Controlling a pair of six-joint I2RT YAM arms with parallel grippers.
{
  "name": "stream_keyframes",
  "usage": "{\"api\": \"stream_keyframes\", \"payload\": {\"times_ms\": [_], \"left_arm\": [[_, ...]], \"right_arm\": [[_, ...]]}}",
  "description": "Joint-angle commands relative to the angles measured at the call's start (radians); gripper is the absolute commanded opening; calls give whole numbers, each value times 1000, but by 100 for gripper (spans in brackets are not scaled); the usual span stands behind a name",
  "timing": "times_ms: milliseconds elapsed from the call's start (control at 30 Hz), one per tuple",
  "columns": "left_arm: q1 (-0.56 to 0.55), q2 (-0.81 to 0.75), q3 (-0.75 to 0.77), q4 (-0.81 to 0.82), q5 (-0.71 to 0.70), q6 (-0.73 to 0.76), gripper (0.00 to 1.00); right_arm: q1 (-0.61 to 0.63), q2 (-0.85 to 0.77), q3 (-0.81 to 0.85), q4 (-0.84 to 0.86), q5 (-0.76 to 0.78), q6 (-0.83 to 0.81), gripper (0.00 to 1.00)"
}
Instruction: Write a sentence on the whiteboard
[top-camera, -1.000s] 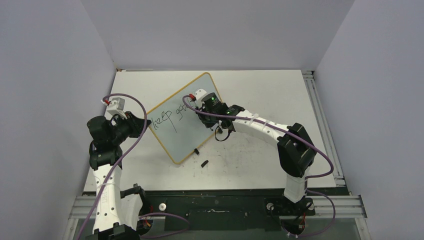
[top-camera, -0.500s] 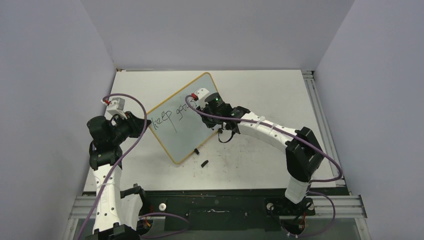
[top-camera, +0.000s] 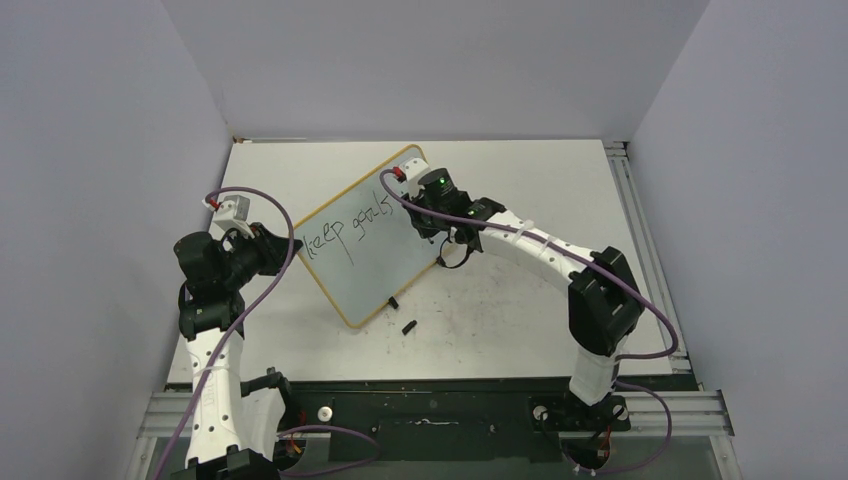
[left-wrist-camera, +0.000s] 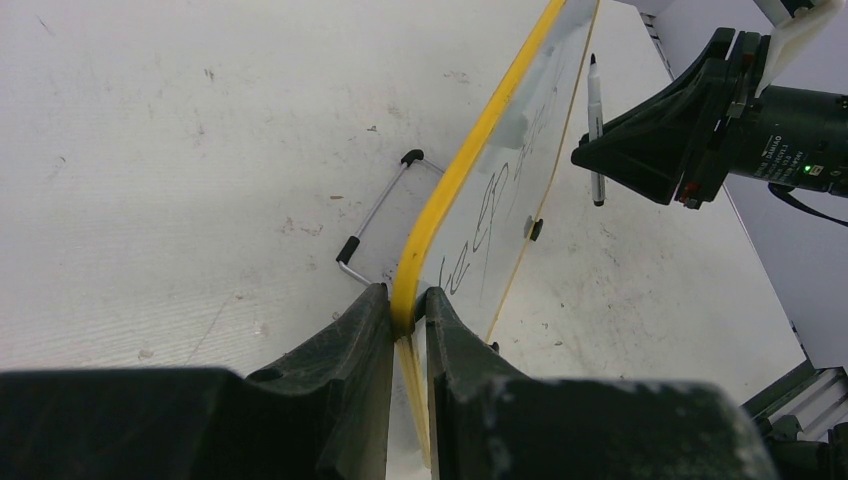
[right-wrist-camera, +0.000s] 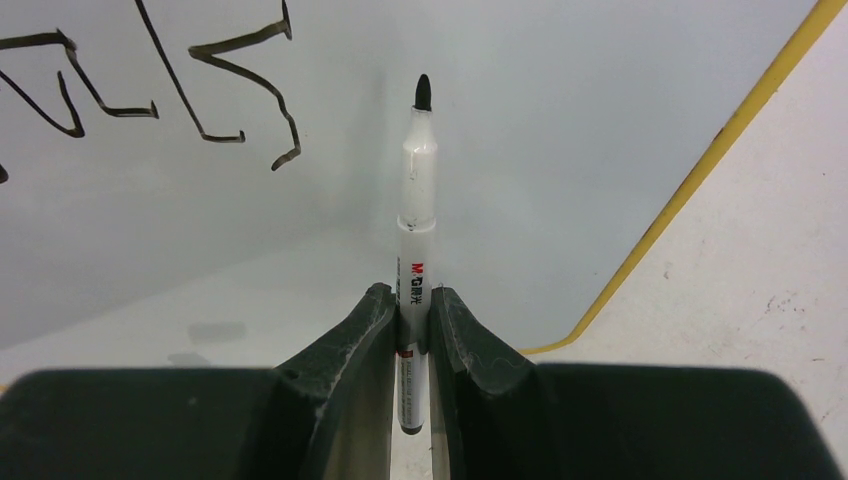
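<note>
The whiteboard (top-camera: 378, 268) is held tilted on the table, its yellow rim (left-wrist-camera: 470, 150) pinched by my left gripper (left-wrist-camera: 407, 300), which is shut on the board's left corner (top-camera: 300, 248). The sentence (top-camera: 345, 228) reads "keep goals" in thin black strokes (right-wrist-camera: 240, 90). My right gripper (right-wrist-camera: 411, 300) is shut on a white marker (right-wrist-camera: 417, 200), black tip pointing at the board just right of the last letter. Seen from the left wrist, that marker (left-wrist-camera: 595, 130) stands close to the board face. Whether the tip touches, I cannot tell.
A small black cap (top-camera: 408, 326) lies on the scuffed tabletop near the board's lower corner. A wire stand (left-wrist-camera: 375, 215) sits behind the board. Grey walls close in the table on three sides, and a metal rail (top-camera: 640, 240) runs along its right edge.
My right gripper has moved with the marker toward the board's far right end, uncovering the finished word "goals". The left gripper and the board have stayed put.
</note>
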Motion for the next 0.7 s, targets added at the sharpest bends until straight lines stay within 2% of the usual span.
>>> {"api": "stream_keyframes", "payload": {"times_ms": [0, 667], "left_arm": [[8, -3, 29, 15, -31, 17, 0], [8, -2, 30, 15, -31, 17, 0]], "right_arm": [[-10, 25, 65, 5, 4, -16, 5], [-22, 65, 75, -32, -24, -20, 5]]}}
